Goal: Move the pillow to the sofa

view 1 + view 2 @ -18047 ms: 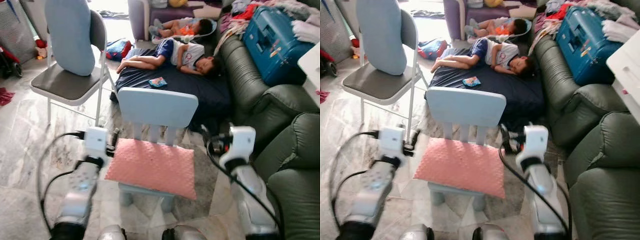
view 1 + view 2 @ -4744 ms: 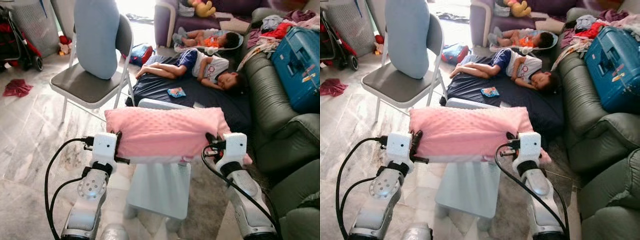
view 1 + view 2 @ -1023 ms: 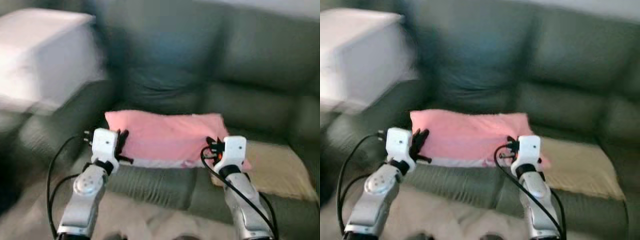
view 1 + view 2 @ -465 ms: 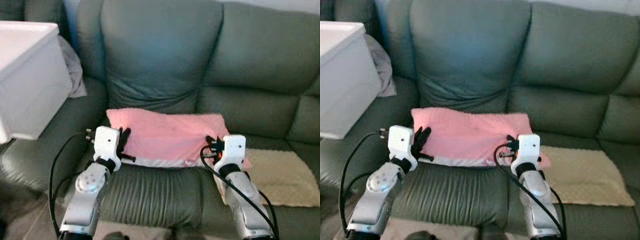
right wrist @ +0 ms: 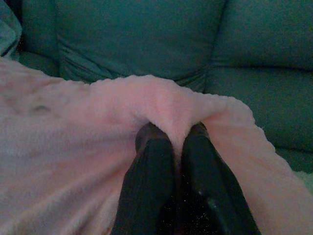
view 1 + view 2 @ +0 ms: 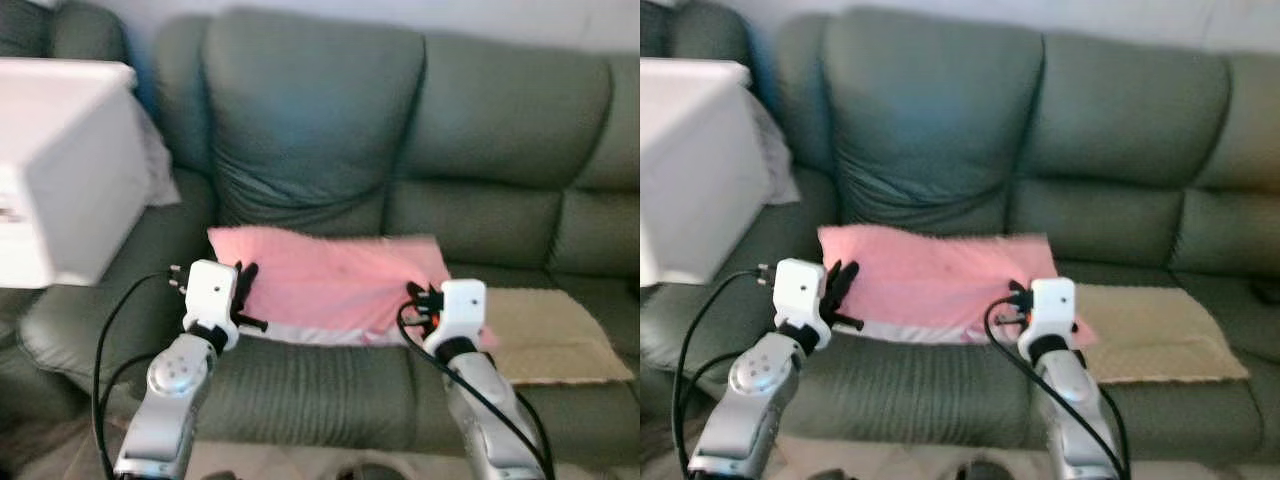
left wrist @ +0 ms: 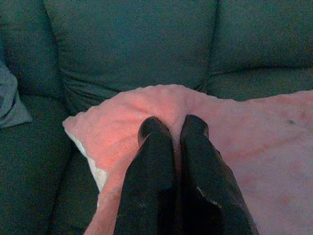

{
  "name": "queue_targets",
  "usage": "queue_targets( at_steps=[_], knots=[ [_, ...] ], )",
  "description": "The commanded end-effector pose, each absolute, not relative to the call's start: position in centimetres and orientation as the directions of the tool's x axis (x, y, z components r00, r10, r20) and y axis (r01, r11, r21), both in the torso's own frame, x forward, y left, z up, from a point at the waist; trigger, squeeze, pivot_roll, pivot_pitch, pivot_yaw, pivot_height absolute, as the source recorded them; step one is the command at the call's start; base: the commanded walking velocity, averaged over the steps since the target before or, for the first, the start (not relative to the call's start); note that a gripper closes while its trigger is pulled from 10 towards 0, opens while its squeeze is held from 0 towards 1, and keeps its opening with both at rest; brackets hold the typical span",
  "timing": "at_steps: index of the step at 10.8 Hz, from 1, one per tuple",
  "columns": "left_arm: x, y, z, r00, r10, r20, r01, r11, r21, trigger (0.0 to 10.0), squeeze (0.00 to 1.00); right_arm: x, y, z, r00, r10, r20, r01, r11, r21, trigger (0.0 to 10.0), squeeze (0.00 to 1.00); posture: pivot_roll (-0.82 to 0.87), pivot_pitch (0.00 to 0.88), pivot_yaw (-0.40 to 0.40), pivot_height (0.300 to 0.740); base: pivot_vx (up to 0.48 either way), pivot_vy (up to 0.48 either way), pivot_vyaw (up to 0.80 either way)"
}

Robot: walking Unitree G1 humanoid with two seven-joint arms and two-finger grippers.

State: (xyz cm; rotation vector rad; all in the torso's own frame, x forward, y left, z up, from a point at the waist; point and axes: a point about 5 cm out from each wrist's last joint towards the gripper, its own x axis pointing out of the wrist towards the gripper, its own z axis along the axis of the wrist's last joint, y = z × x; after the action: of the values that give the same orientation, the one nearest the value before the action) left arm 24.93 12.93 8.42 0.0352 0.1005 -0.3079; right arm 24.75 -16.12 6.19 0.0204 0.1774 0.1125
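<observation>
Three broad back cushions made up the dark green sofa (image 6: pixel 420 130), which spanned the whole scene. A white box (image 6: pixel 60 170) sat at its left end with a grey cloth (image 6: pixel 160 175) behind it, and a beige mat (image 6: pixel 545 335) lay on the seat to the right.

The pink pillow (image 6: pixel 335 280) was stretched wide over the left seat cushion, between the two grippers; whether it rested on the seat or hung just above could not be told. Its top was a nubby, dotted pink fleece, with a pale whitish band along the near edge.

The left gripper (image 7: pixel 172 128) was pinched tight on a fold of pink fabric near the pillow's left corner, its two black fingers (image 7: pixel 151 161) nearly together. The right gripper (image 5: pixel 171 133) was closed the same way on a ridge of fleece near the pillow's right end, and the cloth bunched up over its fingertips (image 5: pixel 198 139).
</observation>
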Motion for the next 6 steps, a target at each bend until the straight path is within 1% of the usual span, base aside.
queue_targets(
  at_steps=[1,4,5,6],
  knots=[
    [25.06,11.94,9.26,0.943,-0.328,-0.065,0.33,0.944,0.023,10.0,0.0,24.93,-16.9,6.86,0.985,0.095,-0.147,-0.094,0.995,0.017,10.0,0.0,-0.06,0.003,-0.067,0.74,0.0,0.0,0.0],
    [24.92,11.82,9.34,0.939,-0.34,-0.058,0.341,0.94,0.014,10.0,0.0,24.71,-16.98,6.66,0.984,0.085,-0.157,-0.083,0.996,0.023,10.0,0.0,-0.06,0.01,-0.067,0.74,0.0,0.0,0.0],
    [25.0,11.82,9.42,0.94,-0.337,-0.054,0.338,0.941,0.011,10.0,0.0,24.68,-17.02,6.67,0.984,0.084,-0.157,-0.082,0.996,0.022,10.0,0.0,-0.06,0.011,-0.067,0.74,0.0,0.0,-0.46],
    [25.18,11.78,9.52,0.941,-0.334,-0.051,0.335,0.942,0.007,10.0,0.0,24.68,-17.05,6.7,0.984,0.084,-0.157,-0.082,0.996,0.021,10.0,0.0,-0.07,0.013,-0.07,0.74,0.0,0.0,0.0]
  ],
)
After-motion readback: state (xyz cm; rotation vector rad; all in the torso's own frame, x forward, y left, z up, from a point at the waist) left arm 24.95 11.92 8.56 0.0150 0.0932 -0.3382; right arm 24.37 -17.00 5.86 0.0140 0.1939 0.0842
